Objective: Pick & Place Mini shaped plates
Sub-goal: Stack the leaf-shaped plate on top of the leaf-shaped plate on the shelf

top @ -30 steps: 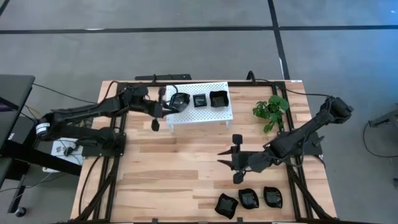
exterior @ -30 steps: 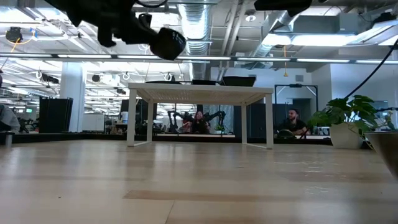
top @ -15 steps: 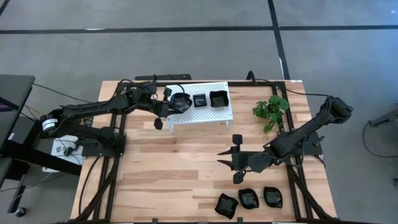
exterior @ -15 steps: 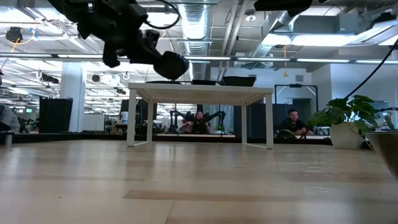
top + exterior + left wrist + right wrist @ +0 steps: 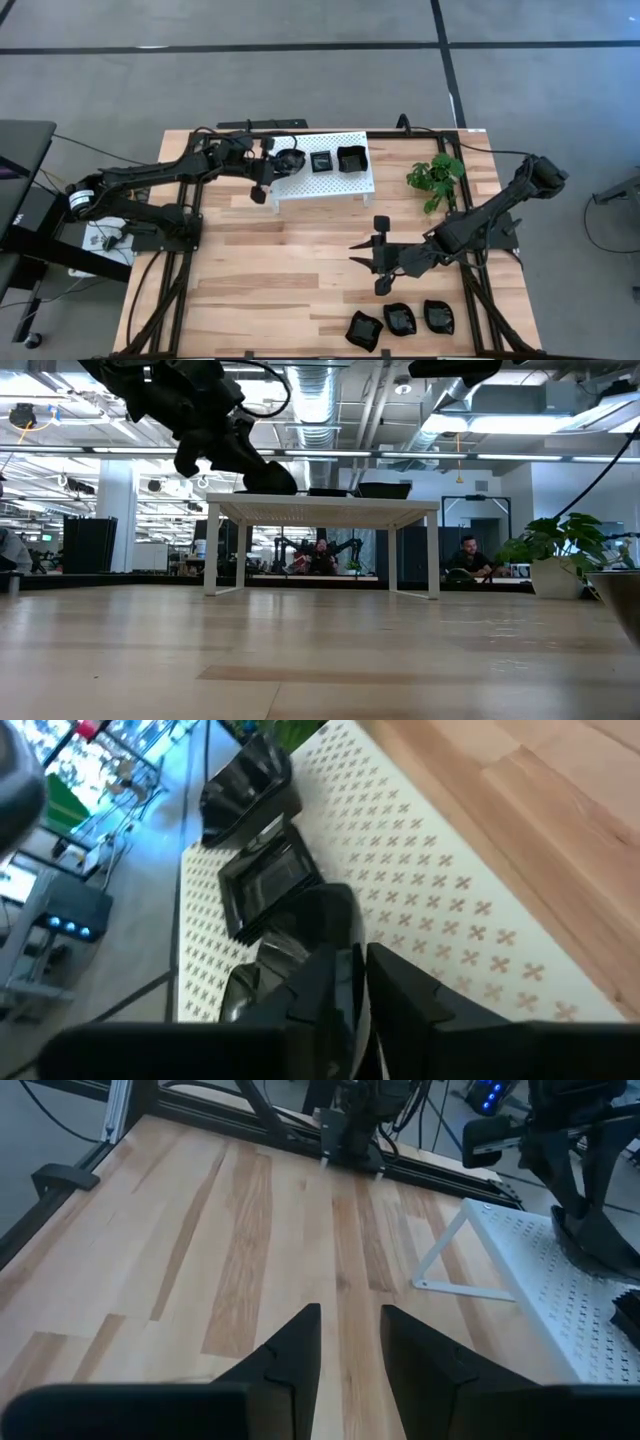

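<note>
High view: three mini shaped plates [image 5: 318,160] on the white rack [image 5: 350,182] at 12 o'clock, three plates [image 5: 400,321] left at 5 o'clock. Left gripper [image 5: 272,172] at rack; you can't tell its grip. Right wrist view: right gripper [image 5: 348,1342] parted, empty.

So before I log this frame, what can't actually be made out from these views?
- Whether the left gripper has let go of the plate on the white rack: its fingers cover the dish in the left wrist view.
- Rack top in the low view: seen edge-on.
</note>
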Available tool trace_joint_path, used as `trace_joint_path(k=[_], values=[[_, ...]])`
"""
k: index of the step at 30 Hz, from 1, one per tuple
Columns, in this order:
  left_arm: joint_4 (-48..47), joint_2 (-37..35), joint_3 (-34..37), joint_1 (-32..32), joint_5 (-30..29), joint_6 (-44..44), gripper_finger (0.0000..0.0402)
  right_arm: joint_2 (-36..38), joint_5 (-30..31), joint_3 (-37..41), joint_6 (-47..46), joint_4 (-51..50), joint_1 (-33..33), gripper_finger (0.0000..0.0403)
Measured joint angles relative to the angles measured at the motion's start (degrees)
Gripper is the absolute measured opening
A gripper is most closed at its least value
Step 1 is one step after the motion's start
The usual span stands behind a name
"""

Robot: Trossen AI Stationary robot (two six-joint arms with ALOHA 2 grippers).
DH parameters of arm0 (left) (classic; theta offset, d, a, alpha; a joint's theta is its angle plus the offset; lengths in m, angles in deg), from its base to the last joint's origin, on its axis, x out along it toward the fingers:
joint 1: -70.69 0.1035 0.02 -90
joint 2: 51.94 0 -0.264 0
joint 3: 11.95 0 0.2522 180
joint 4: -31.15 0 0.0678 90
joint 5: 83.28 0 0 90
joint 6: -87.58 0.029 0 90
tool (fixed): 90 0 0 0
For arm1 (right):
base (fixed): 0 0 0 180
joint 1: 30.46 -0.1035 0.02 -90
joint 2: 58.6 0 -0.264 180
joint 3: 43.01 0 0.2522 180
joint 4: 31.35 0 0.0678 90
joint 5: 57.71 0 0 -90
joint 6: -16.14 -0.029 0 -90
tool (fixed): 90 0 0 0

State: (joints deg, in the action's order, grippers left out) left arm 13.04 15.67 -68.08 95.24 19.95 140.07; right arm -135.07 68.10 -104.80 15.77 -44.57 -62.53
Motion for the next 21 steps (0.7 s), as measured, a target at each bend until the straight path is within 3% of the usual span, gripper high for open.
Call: trace_joint_path(k=[8,15,18,21], values=[[0.4,-2.9,0.0,-2.2,-0.7,-8.3,0.0110,0.0,0.0,0.0,0.3,0.0,0.0,0.0101],[1.4,-8.6,0.0,-10.7,-8.6,-17.0,0.0133,0.0,0.0,0.0,1.1,0.0,0.0,0.0101],[5.6,-7.2,0.0,-13.9,-10.9,-23.5,0.0136,0.0,0.0,0.0,2.5,0.1,0.0,0.0101],[10.6,-4.1,0.0,-15.7,-16.7,-24.5,0.0132,0.0,0.0,0.0,2.5,0.4,0.2,0.0101]])
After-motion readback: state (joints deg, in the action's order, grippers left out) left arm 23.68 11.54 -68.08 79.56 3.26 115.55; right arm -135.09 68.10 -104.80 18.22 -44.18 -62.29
